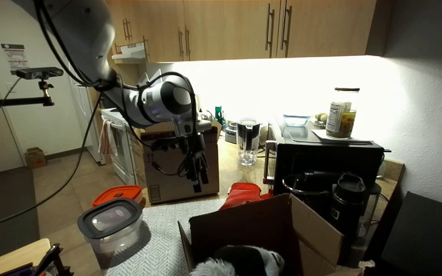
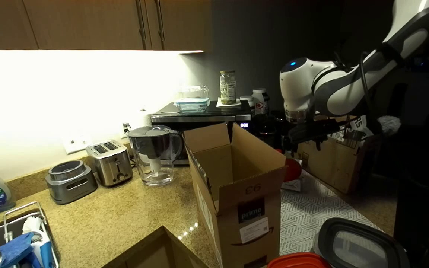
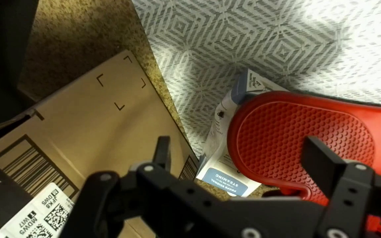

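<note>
Wrist view: end effector [image 3: 238,150] with jaws set wide apart. Below, a red mitt [image 3: 293,125] lies partly over a white-and-blue carton [image 3: 223,180] at the edge of a patterned mat [image 3: 230,39], near a cardboard box [image 3: 114,122].

The red mitt [image 3: 293,132], its face textured with bumps, lies partly over a white carton [image 3: 225,180].

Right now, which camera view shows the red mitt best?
The wrist view: the red mitt lies large there, its textured face clear, though the gripper covers part and the frame cuts its end. Both exterior views show only part, behind the open cardboard box.
</note>
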